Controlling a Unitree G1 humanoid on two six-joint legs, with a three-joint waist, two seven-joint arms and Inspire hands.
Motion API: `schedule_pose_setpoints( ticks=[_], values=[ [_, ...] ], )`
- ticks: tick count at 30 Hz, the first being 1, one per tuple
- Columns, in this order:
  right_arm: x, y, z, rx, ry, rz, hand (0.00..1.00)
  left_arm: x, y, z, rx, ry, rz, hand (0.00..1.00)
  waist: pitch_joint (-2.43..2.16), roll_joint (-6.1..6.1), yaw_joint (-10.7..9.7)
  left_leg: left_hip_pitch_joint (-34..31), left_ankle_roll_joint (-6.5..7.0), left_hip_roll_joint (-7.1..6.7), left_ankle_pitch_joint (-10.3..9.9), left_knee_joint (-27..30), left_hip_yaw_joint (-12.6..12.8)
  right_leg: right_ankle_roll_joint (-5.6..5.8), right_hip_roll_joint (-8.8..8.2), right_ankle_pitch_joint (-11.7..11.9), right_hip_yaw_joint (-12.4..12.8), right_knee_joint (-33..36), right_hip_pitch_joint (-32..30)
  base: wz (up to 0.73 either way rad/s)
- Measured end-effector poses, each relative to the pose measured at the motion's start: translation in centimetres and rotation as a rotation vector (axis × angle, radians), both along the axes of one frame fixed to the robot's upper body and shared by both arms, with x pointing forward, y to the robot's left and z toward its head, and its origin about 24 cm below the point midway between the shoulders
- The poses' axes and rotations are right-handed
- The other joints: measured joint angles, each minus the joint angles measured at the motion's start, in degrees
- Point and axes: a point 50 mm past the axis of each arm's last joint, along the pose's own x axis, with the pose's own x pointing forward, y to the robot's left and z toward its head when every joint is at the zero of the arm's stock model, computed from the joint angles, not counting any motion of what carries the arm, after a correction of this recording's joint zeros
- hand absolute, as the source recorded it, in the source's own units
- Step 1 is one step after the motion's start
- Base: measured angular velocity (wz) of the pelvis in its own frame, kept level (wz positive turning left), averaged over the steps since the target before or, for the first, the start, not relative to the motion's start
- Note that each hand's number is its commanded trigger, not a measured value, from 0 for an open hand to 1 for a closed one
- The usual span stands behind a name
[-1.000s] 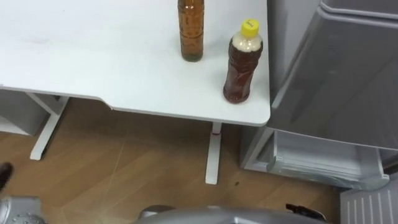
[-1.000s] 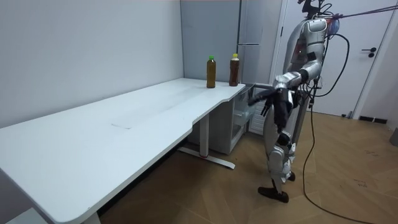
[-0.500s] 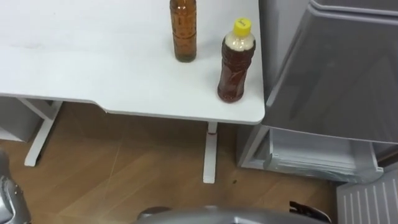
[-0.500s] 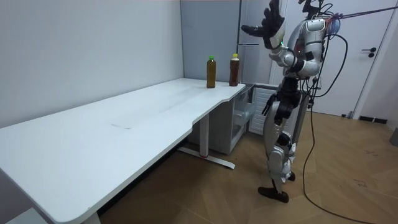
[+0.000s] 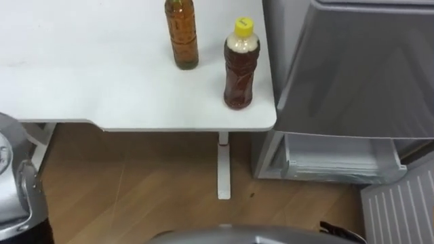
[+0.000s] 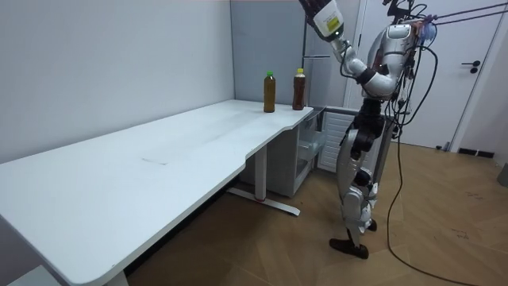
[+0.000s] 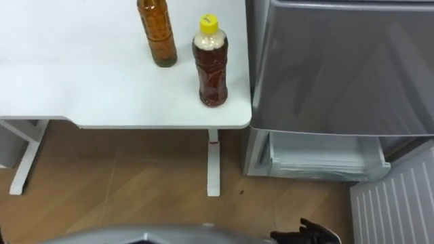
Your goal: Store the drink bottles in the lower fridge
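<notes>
The robot's right hand (image 7: 306, 234) hangs low at its side, fingers loose and empty. Its left hand (image 6: 321, 13) is up high at the room view's top edge, where released or clenched cannot be told. Both drinks stand upright and untouched at the right end of the white table (image 5: 81, 81), the yellow-capped tea bottle (image 5: 241, 64) near the edge and the amber bottle (image 5: 181, 34) farther back on its left. Just right of them the lower fridge compartment (image 5: 332, 159) is open, its door (image 5: 400, 207) swung out, so opening looks done and carrying both bottles in remains.
</notes>
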Motion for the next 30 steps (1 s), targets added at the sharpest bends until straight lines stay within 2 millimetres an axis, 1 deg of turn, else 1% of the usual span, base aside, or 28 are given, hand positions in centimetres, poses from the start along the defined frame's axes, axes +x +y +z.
schedule_pose_setpoints(
  ticks=[1, 2, 3, 4, 5, 8, 9, 13, 16, 18, 20, 25, 30],
  values=[
    [0.0, 0.0, 0.0, -0.001, 0.001, 0.001, 0.0, 0.1, -0.5, 0.1, 0.019, 0.006, -0.05, 0.0, 0.0, -0.07, -0.5, -0.1, 0.0, 0.06, 0.0, 0.0, 0.3, 0.0, 0.03, 0.0, 0.4, 0.0, -0.3, -0.13],
    [0.2, 0.0, 0.0, -0.002, -0.003, 0.003, 0.0, 0.2, -0.8, 0.1, 0.019, 0.005, -0.083, 0.0, -0.2, -0.36, -0.7, -0.1, 0.0, 0.11, 0.0, 0.0, 0.6, 0.0, 0.03, 0.0, 0.6, 0.1, -0.6, -0.15],
    [0.3, -0.1, 0.0, -0.003, -0.005, 0.005, 0.0, 0.4, -1.3, 0.3, 0.022, 0.002, -0.152, 0.0, -0.12, -0.29, -1.1, -0.5, 0.0, 0.14, 0.0, 0.0, 0.8, -0.03, 0.03, 0.0, 0.7, 0.1, -1.0, -0.08],
    [0.2, 0.0, 0.0, -0.003, 0.001, 0.008, 0.0, 0.7, -1.9, 0.6, 0.016, -0.006, -0.225, 0.0, 0.1, -0.36, -1.5, -0.6, 0.0, 0.13, 0.0, 0.0, 0.8, -0.03, 0.01, 0.0, 0.8, 0.1, -1.1, -0.05],
    [0.0, 0.1, -0.1, -0.002, 0.021, 0.024, 0.0, 1.0, -2.3, 0.8, 0.002, -0.015, -0.292, 0.0, 0.12, -0.42, -1.9, -0.6, 0.0, 0.14, 0.0, -0.1, 0.8, -0.03, 0.02, 0.0, 1.1, 0.3, -1.3, 0.0],
    [-0.8, 0.2, -0.2, -0.008, 0.087, 0.101, 0.0, 1.4, -3.3, 1.0, -0.016, -0.028, -0.433, 0.0, 0.16, -0.43, -2.1, -0.4, 0.0, 0.19, 0.0, -0.3, 1.2, -0.03, 0.02, 0.0, 2.2, 0.5, -1.7, -0.09],
    [-0.9, 0.3, -0.2, -0.009, 0.099, 0.111, 0.0, 1.5, -3.4, 1.0, -0.009, -0.025, -0.447, 0.0, 0.18, -0.47, -2.1, -0.3, 0.0, 0.19, 0.0, -0.3, 1.2, -0.03, 0.01, 0.0, 2.2, 0.5, -1.7, -0.09],
    [-1.5, 0.6, -0.4, -0.021, 0.164, 0.208, 0.0, 1.8, -4.8, 0.9, 0.026, -0.002, -0.56, 0.0, 0.52, -0.93, -2.4, 0.0, 0.0, 0.24, 0.0, -0.6, 1.3, -0.03, 0.04, 0.0, 2.8, 0.5, -1.8, -0.06],
    [-1.7, 1.0, -0.5, -0.022, 0.209, 0.289, 0.0, 2.1, -5.6, 0.9, 0.048, 0.013, -0.613, 0.0, 0.59, -1.07, -2.4, 0.0, 0.01, 0.29, 0.0, -0.6, 1.4, -0.03, 0.04, 0.0, 2.9, 0.9, -2.0, -0.02],
    [-1.8, 1.3, -0.6, -0.016, 0.228, 0.316, 0.0, 2.1, -5.9, 1.0, 0.067, 0.012, -0.639, 0.0, 0.55, -1.04, -2.3, -0.1, 0.01, 0.32, 0.0, -0.7, 1.5, -0.03, 0.06, 0.0, 3.2, 1.0, -2.2, -0.05],
    [-1.9, 1.5, -0.7, -0.009, 0.242, 0.322, 0.0, 2.2, -6.4, 0.8, 0.067, 0.023, -0.685, 0.0, 0.37, -0.76, -2.4, -0.3, 0.02, 0.42, 0.0, -0.8, 1.8, -0.14, 0.11, 0.1, 3.6, 1.3, -2.7, -0.11],
    [-2.0, 1.6, -0.7, -0.004, 0.277, 0.351, 0.0, 2.5, -7.6, 0.1, 0.097, 0.081, -0.775, 0.0, 0.35, -0.47, -2.3, -0.3, 0.03, 0.63, 0.0, -1.0, 1.8, -0.2, 0.22, 0.1, 3.7, 2.0, -2.8, -0.01],
    [-2.0, 1.6, -0.7, -0.006, 0.285, 0.35, 0.0, 2.6, -8.1, -0.2, 0.127, 0.107, -0.822, 0.0, 0.21, -0.19, -2.3, -0.3, -0.04, 0.89, 0.1, -1.0, 1.9, -0.31, 0.48, 0.2, 3.7, 2.1, -3.0, 0.0]
  ],
)
